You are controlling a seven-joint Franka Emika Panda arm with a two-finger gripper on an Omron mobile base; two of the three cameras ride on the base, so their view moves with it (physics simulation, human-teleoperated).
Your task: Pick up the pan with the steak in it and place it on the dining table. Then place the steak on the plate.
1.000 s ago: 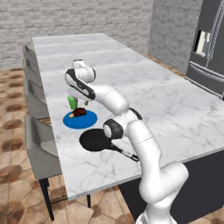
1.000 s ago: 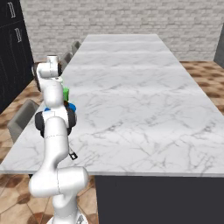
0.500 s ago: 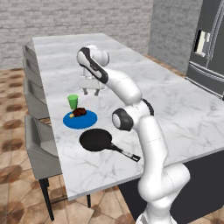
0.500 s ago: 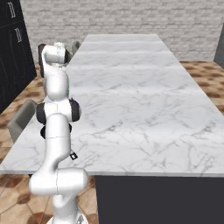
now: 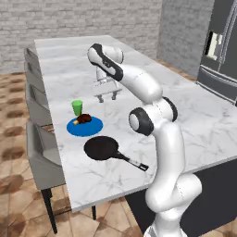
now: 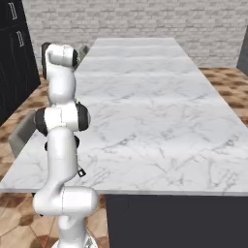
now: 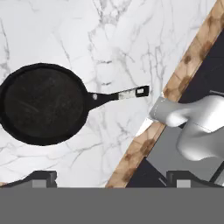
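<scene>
Fingers (image 5: 107,95) now higher, steak (image 5: 84,119) below-left.

In the right base view, the robot's white arm (image 6: 60,121) stands along the left edge of the dining table (image 6: 145,111) and covers whatever lies behind it there. In the left base view, the steak (image 5: 84,119) on the plate (image 5: 84,126) is too small to make out in detail. In the hand view, the pan (image 7: 43,103) is cut off slightly at the left edge.
</scene>
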